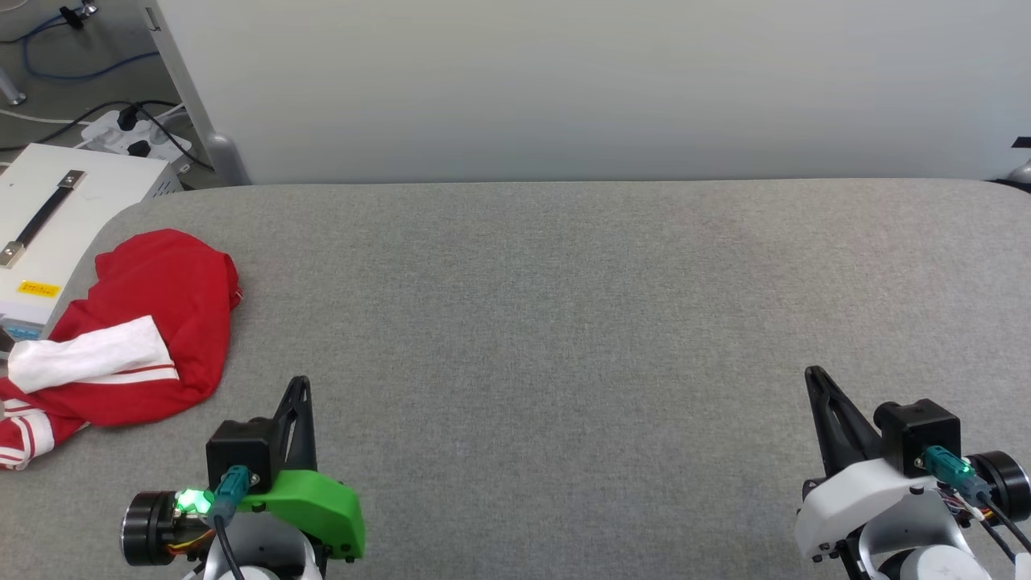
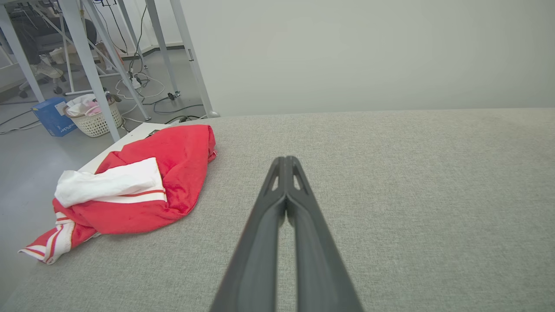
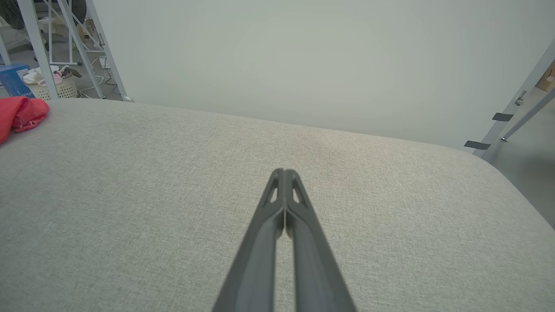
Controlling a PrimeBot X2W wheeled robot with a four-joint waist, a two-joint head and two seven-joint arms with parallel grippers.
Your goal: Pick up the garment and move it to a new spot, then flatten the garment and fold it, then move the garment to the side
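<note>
The garment (image 1: 161, 322) is a red shirt with a white sleeve, lying crumpled at the left edge of the grey table (image 1: 564, 322), part of it hanging over the edge. In the left wrist view the garment (image 2: 173, 173) lies left of my fingers. My left gripper (image 1: 300, 385) is shut and empty, well above the table, to the right of and nearer than the garment. My right gripper (image 1: 813, 375) is shut and empty at the lower right, far from it. The right wrist view catches a red edge of the garment (image 3: 19, 113) at far left.
A white box (image 1: 56, 217) with a black handle sits beside the table's left edge, under the garment's overhang. A pale wall panel (image 1: 564, 80) backs the table. Cables and a power strip (image 1: 133, 133) lie on the floor at left. A basket (image 2: 95, 119) stands beyond.
</note>
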